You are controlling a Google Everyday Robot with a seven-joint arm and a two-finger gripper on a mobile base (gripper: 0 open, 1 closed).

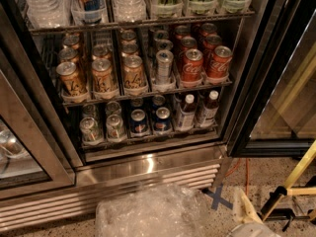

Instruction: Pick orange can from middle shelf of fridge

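The fridge (148, 164) stands open in front of me. Its middle shelf (148, 95) holds three lanes of orange cans; the front ones are side by side in the left (71, 80) half. Beside them are a slim silver can (164, 67) and red Coca-Cola cans (191, 65). My gripper is almost out of view. Only a pale part of it shows at the bottom right edge, far below the shelf.
Clear bottles (44, 4), a Red Bull can and green drinks fill the top rack. Blue cans (139, 122) and small bottles (186, 111) fill the lowest rack. The open glass door (276, 83) is on the right. A bundle of clear plastic wrap (148, 214) lies on the floor before the grille (98, 196). A yellow-and-black rod (291, 181) is at the right.
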